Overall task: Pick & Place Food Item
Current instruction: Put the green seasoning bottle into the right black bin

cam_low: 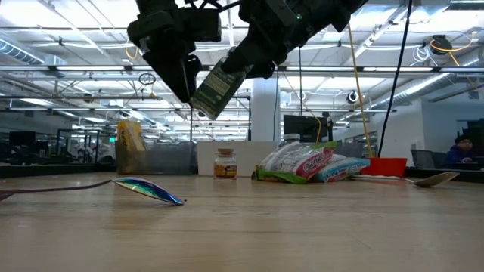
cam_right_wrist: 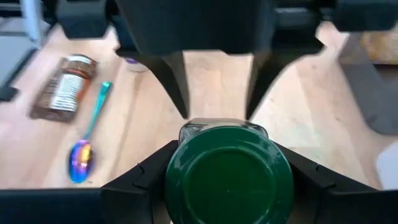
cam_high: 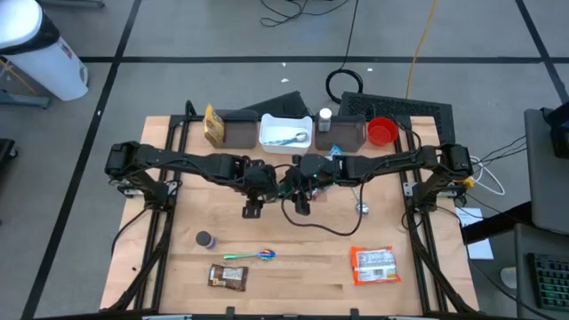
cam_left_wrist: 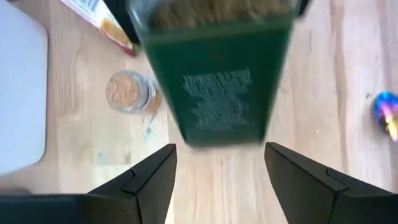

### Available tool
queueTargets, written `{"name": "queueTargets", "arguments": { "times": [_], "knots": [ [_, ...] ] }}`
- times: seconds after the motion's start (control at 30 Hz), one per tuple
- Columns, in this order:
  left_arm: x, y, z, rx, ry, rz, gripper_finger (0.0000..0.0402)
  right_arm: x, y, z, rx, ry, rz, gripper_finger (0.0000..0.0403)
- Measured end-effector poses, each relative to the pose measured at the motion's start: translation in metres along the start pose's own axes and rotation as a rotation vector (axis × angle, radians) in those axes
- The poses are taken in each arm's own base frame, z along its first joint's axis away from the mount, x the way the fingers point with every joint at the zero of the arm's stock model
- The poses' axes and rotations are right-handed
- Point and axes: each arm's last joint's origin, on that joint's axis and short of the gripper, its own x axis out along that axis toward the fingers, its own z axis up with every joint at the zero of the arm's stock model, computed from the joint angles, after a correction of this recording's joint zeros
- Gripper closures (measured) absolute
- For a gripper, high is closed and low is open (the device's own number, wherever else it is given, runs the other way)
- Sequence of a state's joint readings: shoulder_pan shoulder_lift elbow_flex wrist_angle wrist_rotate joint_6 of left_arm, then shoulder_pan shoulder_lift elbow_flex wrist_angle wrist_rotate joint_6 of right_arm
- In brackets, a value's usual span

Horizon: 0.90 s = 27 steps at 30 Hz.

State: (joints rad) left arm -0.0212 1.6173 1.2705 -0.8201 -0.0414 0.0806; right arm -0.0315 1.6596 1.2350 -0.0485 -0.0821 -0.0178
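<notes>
A spice jar (cam_low: 215, 87) with a green lid and a green label hangs tilted high above the table's middle. My right gripper (cam_right_wrist: 227, 177) is shut on it and comes from the upper right in the low view (cam_low: 253, 53). My left gripper (cam_left_wrist: 221, 165) is open just left of it (cam_low: 181, 79). Its fingers point down and stand on either side of the jar's bottom end (cam_left_wrist: 217, 134). I see no touch there. My right gripper pinches the jar's round green lid (cam_right_wrist: 227, 180) between its two fingers (cam_right_wrist: 149, 177), one on each side of the lid. The jar is lifted clear of the table. It slants down and to the left away from the fingers, bottom end lowest (cam_low: 203, 107).
A rainbow spoon (cam_high: 253, 256), a brown snack bar (cam_high: 227, 276), a small purple-topped thing (cam_high: 205, 239) and a red packet (cam_high: 373, 264) lie near the front. A white tray (cam_high: 284, 131), a red cup (cam_high: 382, 133) and a yellow bag (cam_high: 212, 124) stand along the back.
</notes>
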Motion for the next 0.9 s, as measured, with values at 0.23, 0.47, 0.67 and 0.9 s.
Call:
{"name": "queueTargets", "arguments": {
  "times": [0.23, 0.47, 0.67, 0.9],
  "knots": [
    [-0.008, 0.0, -0.005, 0.013, 0.023, 0.01, 0.0145, 0.0, -0.001, -0.004, -0.006, 0.046, -0.015, 0.0207],
    [-0.019, 0.012, -0.016, 0.0, -0.029, 0.031, 0.0144, -0.006, -0.002, -0.008, 0.005, 0.105, -0.064, 0.0207],
    [-0.016, 0.021, -0.049, -0.048, -0.192, 0.014, 0.0144, -0.028, -0.008, -0.001, -0.003, 0.115, -0.203, 0.0207],
    [0.004, 0.018, -0.094, -0.112, -0.472, -0.027, 0.0144, -0.063, -0.037, 0.002, 0.062, 0.135, -0.3, 0.0207]
  ]
}}
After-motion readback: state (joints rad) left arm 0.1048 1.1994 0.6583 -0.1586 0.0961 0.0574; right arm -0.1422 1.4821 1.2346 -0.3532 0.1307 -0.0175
